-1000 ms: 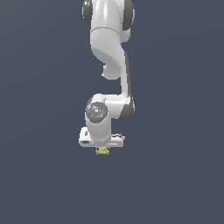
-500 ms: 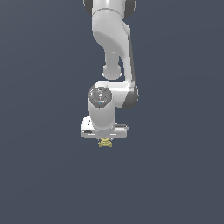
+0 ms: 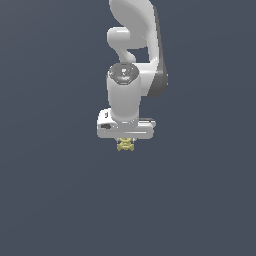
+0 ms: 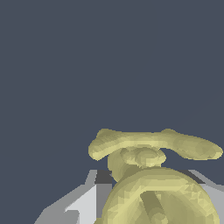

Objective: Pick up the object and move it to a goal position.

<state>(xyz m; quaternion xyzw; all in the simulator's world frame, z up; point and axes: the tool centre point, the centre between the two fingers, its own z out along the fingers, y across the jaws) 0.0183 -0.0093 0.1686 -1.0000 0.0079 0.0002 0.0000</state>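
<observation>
White arm (image 3: 134, 60) reaches down from the top of the exterior view, wrist pointing straight down. Gripper (image 3: 125, 142) hangs over a plain dark grey ground. The object (image 3: 125, 145), olive-yellow and knobbly, sits directly under the gripper body, pinched between the fingers and much smaller than the gripper. In the wrist view the object (image 4: 153, 175) fills the near field: a rounded lump with a flattened, winged cross-piece beyond it, and grey fingers (image 4: 83, 203) flank it on both sides.
</observation>
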